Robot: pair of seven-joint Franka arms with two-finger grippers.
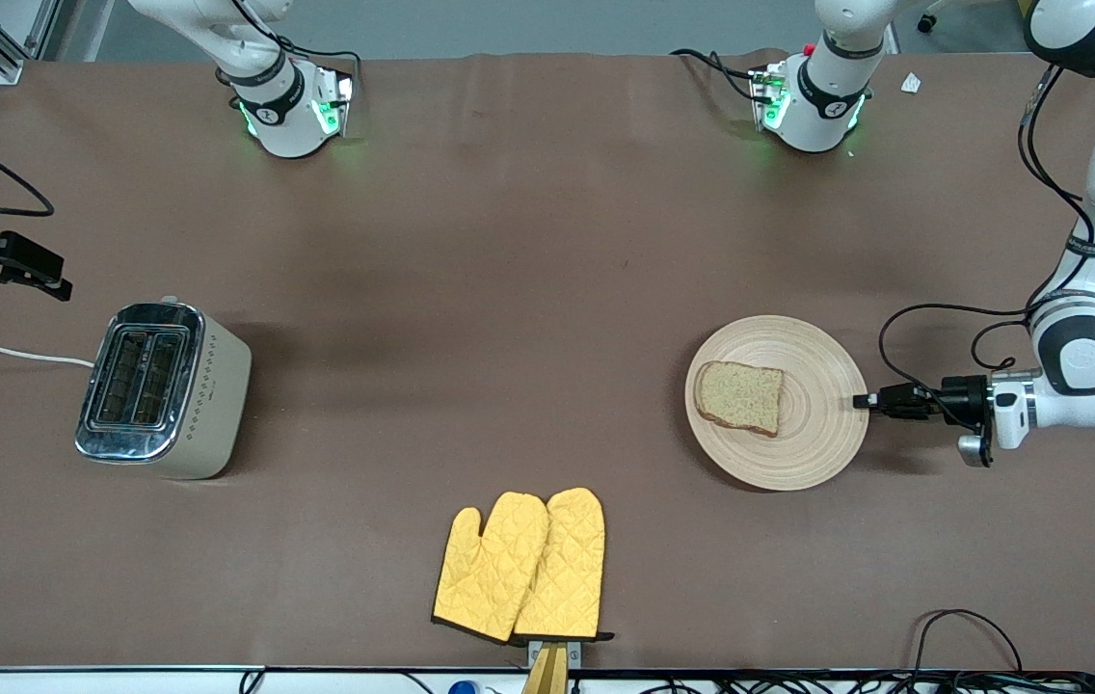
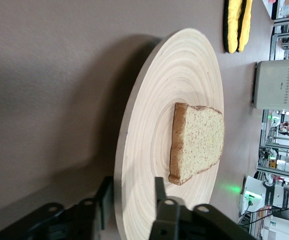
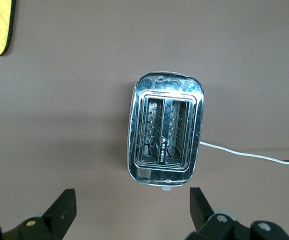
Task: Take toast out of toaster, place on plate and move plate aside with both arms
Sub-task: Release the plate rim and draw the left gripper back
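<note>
The left gripper [image 1: 864,401] lies low and level at the plate [image 1: 822,439], at the edge turned toward the left arm's end of the surface [image 1: 509,289]. In the left wrist view its two fingers [image 2: 160,192] are near the plate's rim; whether they have it between them and press on it I cannot tell. The toast [image 1: 740,396] lies flat on the plate, past the fingertips toward the plate's middle and apart from them, with bare wood between.

The right gripper [image 1: 64,286] hangs in the air at the right arm's end of the surface, high above the toaster [image 1: 162,388]. In the right wrist view its fingers [image 3: 62,210] are spread wide with nothing between them, and the toaster [image 3: 165,135] stands upright straight out from the gap, both slots showing. A white cord [image 3: 249,154] trails from the toaster's base.

Two yellow mitts [image 1: 520,567] lie side by side, nearer the front camera than plate and toaster, well apart from both grippers.
</note>
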